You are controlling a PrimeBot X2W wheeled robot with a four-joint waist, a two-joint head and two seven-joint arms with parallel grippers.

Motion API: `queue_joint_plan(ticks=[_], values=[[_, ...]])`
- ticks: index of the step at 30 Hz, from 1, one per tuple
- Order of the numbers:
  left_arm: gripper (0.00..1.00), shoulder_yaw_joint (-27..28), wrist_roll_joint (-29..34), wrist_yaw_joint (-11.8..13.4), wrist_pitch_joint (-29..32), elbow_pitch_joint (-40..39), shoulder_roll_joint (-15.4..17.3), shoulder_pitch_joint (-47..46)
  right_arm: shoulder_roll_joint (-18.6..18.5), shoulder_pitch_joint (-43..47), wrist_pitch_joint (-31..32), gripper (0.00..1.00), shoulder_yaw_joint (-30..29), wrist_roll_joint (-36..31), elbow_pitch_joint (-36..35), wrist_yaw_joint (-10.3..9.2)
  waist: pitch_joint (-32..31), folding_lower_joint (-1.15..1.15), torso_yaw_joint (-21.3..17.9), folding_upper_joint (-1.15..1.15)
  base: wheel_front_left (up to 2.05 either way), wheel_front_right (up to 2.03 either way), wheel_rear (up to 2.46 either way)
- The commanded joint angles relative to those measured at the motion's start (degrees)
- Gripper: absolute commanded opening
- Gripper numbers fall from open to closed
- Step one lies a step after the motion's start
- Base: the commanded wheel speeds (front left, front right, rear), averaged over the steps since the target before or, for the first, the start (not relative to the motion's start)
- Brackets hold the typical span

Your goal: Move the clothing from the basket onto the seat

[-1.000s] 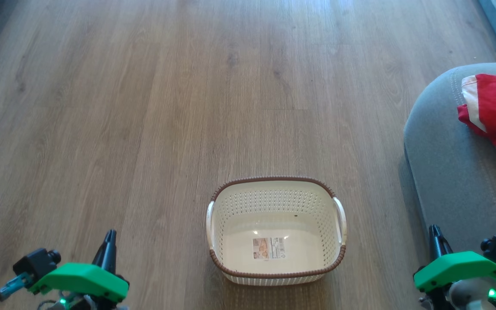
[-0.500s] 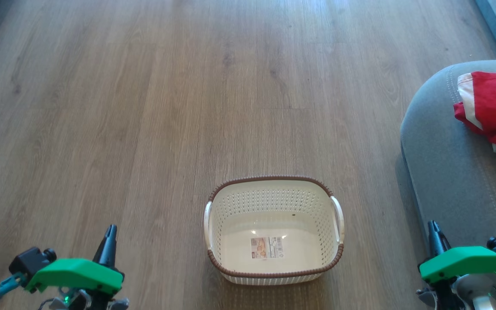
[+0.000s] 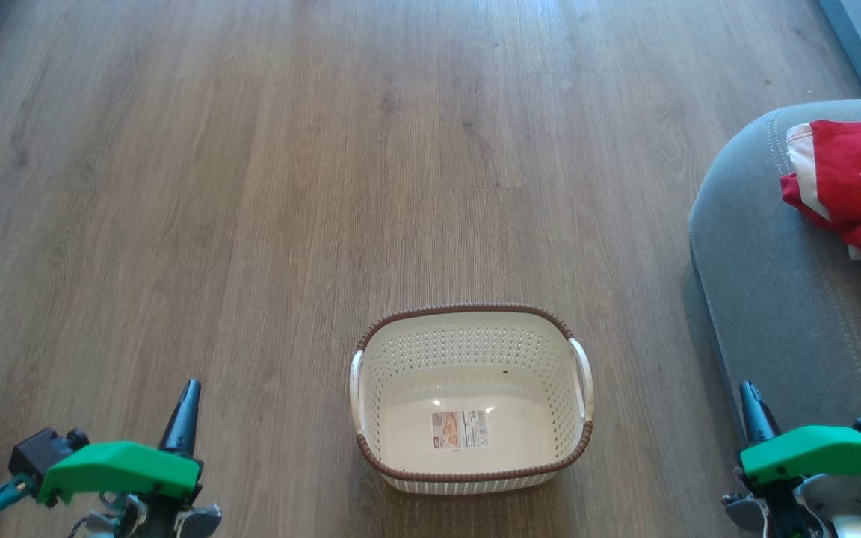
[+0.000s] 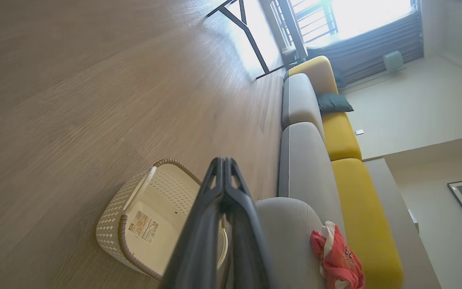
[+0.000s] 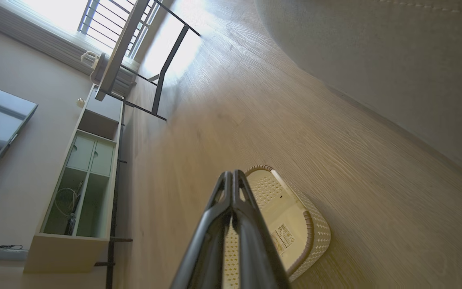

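Both pairs of jaws are pressed fully together and hold nothing. The left arm's dark fingers (image 4: 209,216) meet at the tip, and so do the right arm's fingers (image 5: 217,224). They hang low, one pair on each side of the basket (image 3: 468,308) and well apart from it. The basket sits on the wood floor (image 3: 251,187) and is bare inside apart from a label (image 3: 460,430) on its bottom. The clothing (image 3: 849,187) lies on the seat (image 3: 767,299), off to the right near the rounded corner (the black "23" reads upside down from here).

As I judge it, the moving is done and the step in hand is the check and pull-back. To do that well, look into every corner of the basket before calling it finished. Keep both arms low and outside the rim so nothing nudges it. Make sure no hem trails off the seat's edge, since a slippery jersey could slide to the floor.

Counted: two pairs of jaws, one basket with two handles (image 3: 580,373) and one label, one seat, and one heap of red clothing. How many garments are in the heap I cannot tell.
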Motion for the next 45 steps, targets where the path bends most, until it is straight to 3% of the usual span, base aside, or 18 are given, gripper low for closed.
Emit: queue_joint_plan(ticks=[1,45], values=[[0.0,2.46,-1.4,-0.67,0.46,-1.67,0.05,-3.74,-0.67,-3.42,0.7,0.0,0.41,2.24,-2.18,0.25,0.01,0.0,-0.09,0.0,0.0,0.0,0.0],[0.0,11.99,-20.65,-5.45,7.65,-1.61,-5.22,-6.74,-0.82,-5.15,7.54,0.0,-0.37,33.57,-4.42,0.39,0.23,0.0,-2.16,0.0,0.0,0.0,0.0]])
